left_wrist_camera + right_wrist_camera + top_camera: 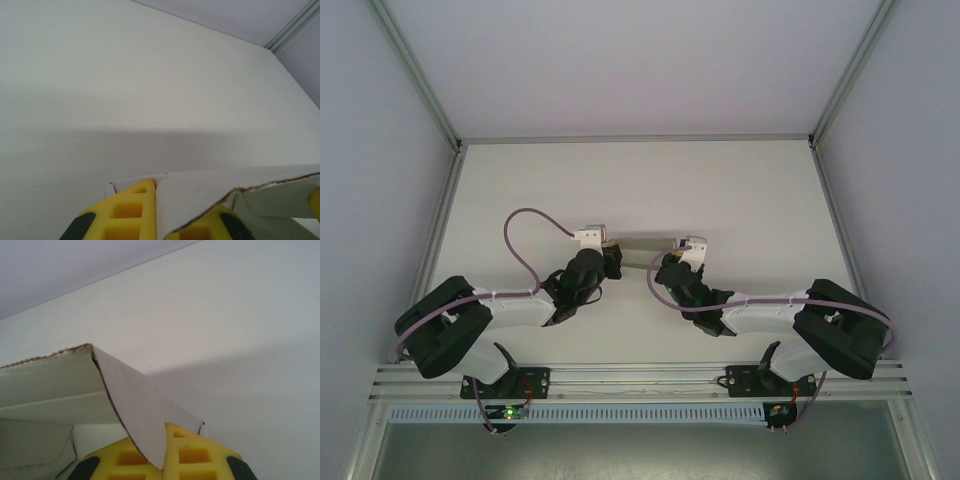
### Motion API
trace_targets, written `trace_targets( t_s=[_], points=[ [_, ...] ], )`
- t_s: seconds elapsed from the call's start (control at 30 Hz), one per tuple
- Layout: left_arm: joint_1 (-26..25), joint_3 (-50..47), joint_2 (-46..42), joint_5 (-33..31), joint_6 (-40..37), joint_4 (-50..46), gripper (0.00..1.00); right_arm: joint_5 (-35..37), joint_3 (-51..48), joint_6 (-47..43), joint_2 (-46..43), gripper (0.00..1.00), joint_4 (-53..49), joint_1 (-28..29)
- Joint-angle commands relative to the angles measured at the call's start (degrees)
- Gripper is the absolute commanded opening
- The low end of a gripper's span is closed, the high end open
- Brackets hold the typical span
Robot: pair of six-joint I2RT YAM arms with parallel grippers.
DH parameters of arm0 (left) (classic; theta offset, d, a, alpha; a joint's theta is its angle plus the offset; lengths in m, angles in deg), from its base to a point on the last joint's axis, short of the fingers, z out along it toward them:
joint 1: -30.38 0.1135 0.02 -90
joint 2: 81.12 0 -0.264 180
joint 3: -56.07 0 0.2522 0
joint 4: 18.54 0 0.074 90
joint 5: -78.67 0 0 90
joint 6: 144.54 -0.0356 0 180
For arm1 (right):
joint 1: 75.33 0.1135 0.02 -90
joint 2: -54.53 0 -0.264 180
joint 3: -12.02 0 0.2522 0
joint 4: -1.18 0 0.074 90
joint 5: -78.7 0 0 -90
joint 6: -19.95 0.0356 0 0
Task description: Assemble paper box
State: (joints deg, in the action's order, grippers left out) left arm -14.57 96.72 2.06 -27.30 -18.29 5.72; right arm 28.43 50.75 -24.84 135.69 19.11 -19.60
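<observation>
Status: assembly partly done, by my reading. The paper box [642,243] sits near the middle of the surface [620,180], spanning the gap between the two wrists. It appears to be held up off the surface, though I cannot tell whether its lower edge touches. Left fingers [127,212] are together, clamped on one thin end panel of the card. In the left wrist view the panel runs up between the yellow pads and the rest of the card stretches off to the right. Right fingers [195,452] are likewise clamped on the opposite end panel, the card edge passing between the pads. Done so far: the sheet is no longer flat. The right wrist view shows a creased corner with one panel folded over another, and an angled flap shows lower left inside the fold. Left to do, as far as I can judge: the body is open, raw brown-edged card shows along the upper rim, and no flap looks tucked or locked. So the walls need squaring and the end flaps need closing. Count: one paper box, a single piece; two arms, left arm [510,310] and right arm [770,312]; two sets of fingers, both gripping; one surface.
</observation>
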Motion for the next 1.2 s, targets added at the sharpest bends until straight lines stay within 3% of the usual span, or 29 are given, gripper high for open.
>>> trace_targets(
  t_s=[0.0, 0.1, 0.2, 0.27, 0.33, 0.37, 0.43, 0.47, 0.7, 0.83, 1.03, 1.17],
  points=[
    [-4.43, -2.37, -0.53, 6.43, -0.42, 1.47, 0.06, -5.35, -3.43, -0.86, 1.67, 0.00, 2.91, 3.14],
    [-5.85, -2.90, -1.20, 6.38, -1.99, 0.25, 0.20, -2.29, -4.71, -3.38, 1.21, 0.00, 3.38, 4.81],
    [-6.76, -2.24, -3.18, 5.92, -0.43, -4.44, 0.26, 1.03, -5.19, -3.94, 0.92, 0.00, 2.82, 6.17],
    [-8.00, -1.42, -4.97, 4.03, 0.79, -7.90, 0.44, 4.83, -4.65, -4.23, 1.44, 0.00, 1.34, 7.73],
    [-9.33, -0.68, -7.50, 1.66, 1.19, -12.48, 0.50, 7.05, -3.95, -4.70, 2.07, 0.00, -0.30, 9.01],
    [-9.70, -0.36, -8.87, 0.59, 1.81, -15.08, 0.58, 7.20, -3.96, -4.61, 2.23, 0.00, -0.65, 9.34],
    [-10.01, 0.04, -12.40, -1.91, 3.60, -21.50, 0.97, 6.78, -4.18, -4.24, 2.41, 0.00, -0.78, 9.40],
    [-10.11, 0.08, -14.40, -2.40, 4.06, -24.92, 1.00, 6.92, -4.38, -3.59, 2.33, 0.00, -1.27, 9.41],
    [-10.74, 2.37, -28.53, -1.10, 7.97, -45.03, 1.00, 8.11, -4.95, -3.14, 1.70, 0.00, -2.94, 10.74],
    [-9.82, 8.07, -30.24, -6.35, 23.29, -60.72, 1.00, 9.58, -4.17, -3.81, 1.89, 0.00, -3.34, 11.93],
    [-4.78, 12.39, -27.36, 3.37, 25.69, -59.17, 1.00, 10.62, -3.40, -4.86, 1.79, 0.03, -3.94, 13.44],
    [-2.83, 15.65, -26.55, 2.59, 24.79, -60.58, 1.00, 11.01, -3.41, -4.61, 0.30, 0.08, -4.87, 14.08]
  ],
)
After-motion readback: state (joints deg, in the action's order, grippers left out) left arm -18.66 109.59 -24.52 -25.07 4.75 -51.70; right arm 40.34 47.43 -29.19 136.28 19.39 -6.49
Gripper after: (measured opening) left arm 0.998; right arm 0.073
